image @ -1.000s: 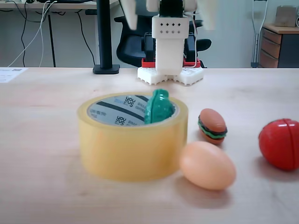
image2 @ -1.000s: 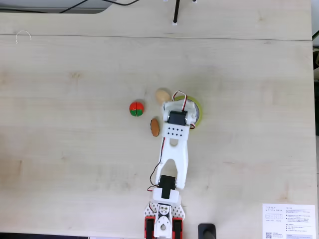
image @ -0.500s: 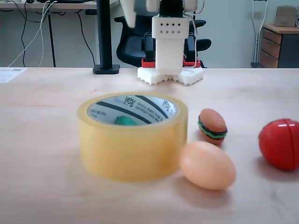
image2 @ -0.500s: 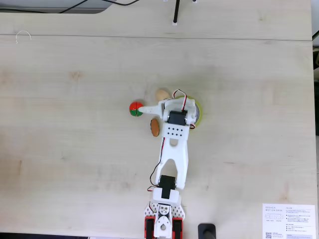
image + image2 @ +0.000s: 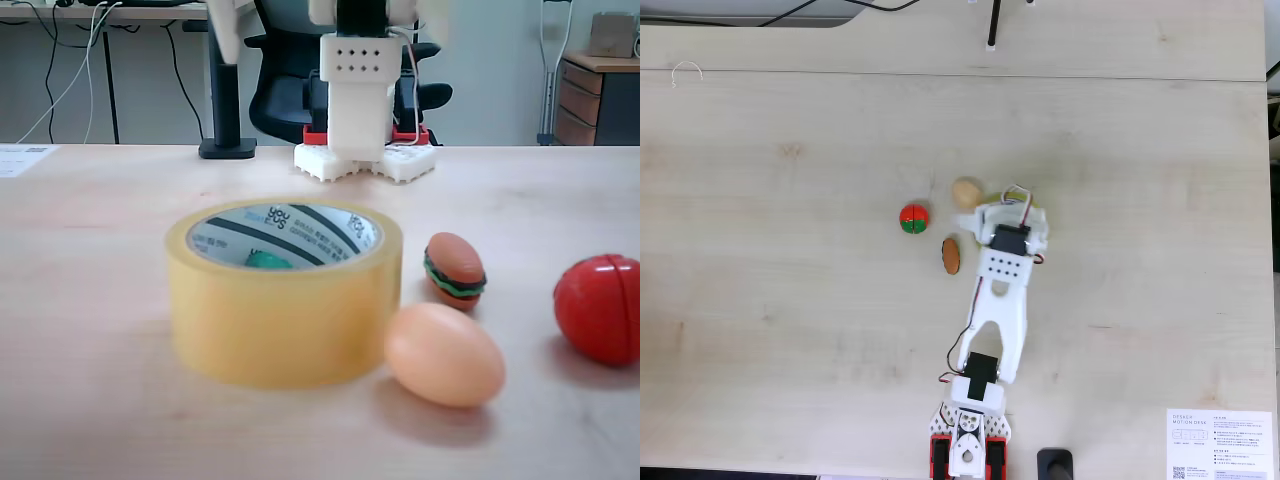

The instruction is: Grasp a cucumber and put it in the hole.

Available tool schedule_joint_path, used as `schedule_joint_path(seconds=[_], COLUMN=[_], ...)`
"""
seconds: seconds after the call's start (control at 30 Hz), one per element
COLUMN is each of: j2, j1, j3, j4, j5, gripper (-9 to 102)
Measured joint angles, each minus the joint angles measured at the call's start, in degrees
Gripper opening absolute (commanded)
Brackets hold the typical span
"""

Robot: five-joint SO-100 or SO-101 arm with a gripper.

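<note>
Cucumber [image 5: 266, 260] low inside the hole [image 5: 300, 238], long axis hidden.

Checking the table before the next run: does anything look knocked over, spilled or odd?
Nothing stands out. The tape roll sits flat, with the cucumber down inside its hole. The egg rests against the roll's side; burger and tomato lie apart nearby. Nothing looks spilled or broken.

One fixed view looks low across the table [image 5: 90, 300]; another, straight down.
</note>
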Motion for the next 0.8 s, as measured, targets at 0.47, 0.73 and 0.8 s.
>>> schedule_joint_path(seconds=[0.47, 0.73, 0.8], j2=[23.73, 38.5, 41.48], j1=[1.76, 1.76, 1.76], j3=[29.71, 49.66, 53.44], j4=[-5.45, -10.72, -11.6], j5=[0.0, 0.0, 0.0], gripper=[25, 20, 20])
